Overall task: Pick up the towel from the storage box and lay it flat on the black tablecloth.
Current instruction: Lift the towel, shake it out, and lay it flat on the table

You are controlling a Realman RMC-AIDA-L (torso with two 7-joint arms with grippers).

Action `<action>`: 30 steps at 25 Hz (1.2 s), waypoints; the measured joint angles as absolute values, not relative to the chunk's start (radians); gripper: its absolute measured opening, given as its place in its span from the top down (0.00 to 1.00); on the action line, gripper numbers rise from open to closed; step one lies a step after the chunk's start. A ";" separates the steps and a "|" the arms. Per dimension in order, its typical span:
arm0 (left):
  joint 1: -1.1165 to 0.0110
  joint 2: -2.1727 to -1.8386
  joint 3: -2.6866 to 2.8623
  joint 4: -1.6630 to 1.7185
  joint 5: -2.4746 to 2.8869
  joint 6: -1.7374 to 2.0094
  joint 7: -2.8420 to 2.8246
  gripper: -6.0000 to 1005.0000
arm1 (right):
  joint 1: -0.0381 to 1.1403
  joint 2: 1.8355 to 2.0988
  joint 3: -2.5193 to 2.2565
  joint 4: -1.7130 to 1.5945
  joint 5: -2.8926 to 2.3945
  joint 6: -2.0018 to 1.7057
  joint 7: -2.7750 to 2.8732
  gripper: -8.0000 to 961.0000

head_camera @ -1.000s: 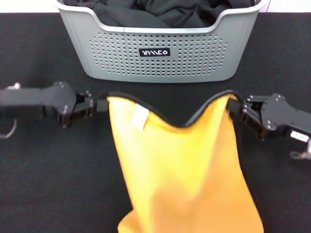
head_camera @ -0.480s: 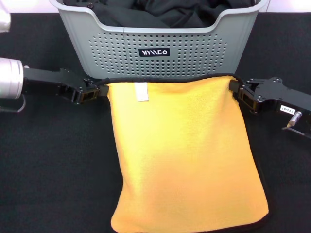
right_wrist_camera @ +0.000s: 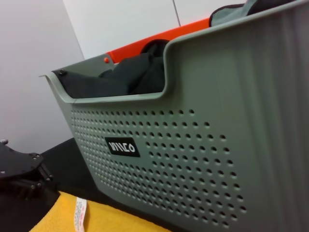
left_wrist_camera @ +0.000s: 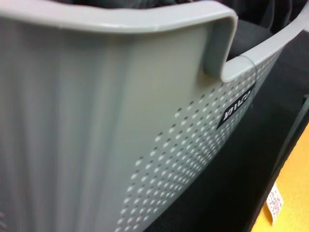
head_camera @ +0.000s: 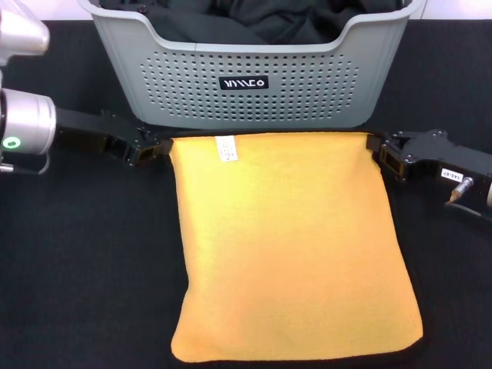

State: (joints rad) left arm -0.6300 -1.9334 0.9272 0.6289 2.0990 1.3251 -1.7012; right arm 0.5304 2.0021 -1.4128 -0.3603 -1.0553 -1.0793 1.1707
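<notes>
The fluffy yellow towel (head_camera: 292, 246) lies flat and square on the grainy black tablecloth (head_camera: 77, 254), just before the perforated grey storage box (head_camera: 254, 77). The left gripper (head_camera: 154, 150) and right gripper (head_camera: 378, 150) pinch its far corners. Since half a second ago the far edge has sunk and straightened.

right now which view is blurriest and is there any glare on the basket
Left wrist view: the near wall of the light grey perforated plastic storage basket is smeared out of focus, with a soft sheen along its rim. Right wrist view: holes and logo plate fairly crisp. Head view: sharp, even light on the flat yellow towel, no glare.
</notes>
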 joint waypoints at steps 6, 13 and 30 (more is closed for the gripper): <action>-0.650 -1.965 0.928 0.649 2.174 1.272 -1.695 0.94 | 0.532 2.002 -1.409 -0.372 -1.055 -1.067 1.164 0.95; -0.661 -1.973 0.926 0.654 2.197 1.250 -1.695 0.94 | 0.544 2.000 -1.411 -0.372 -1.055 -1.051 1.163 0.95; -0.666 -1.975 0.928 0.646 2.201 1.240 -1.686 0.93 | 0.553 2.006 -1.409 -0.366 -1.080 -1.032 1.167 0.95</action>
State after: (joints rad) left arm -0.6659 -1.9752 0.9280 0.6460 2.2014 1.2396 -1.6861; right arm 0.5527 2.0056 -1.4087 -0.3663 -1.0800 -1.0316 1.1669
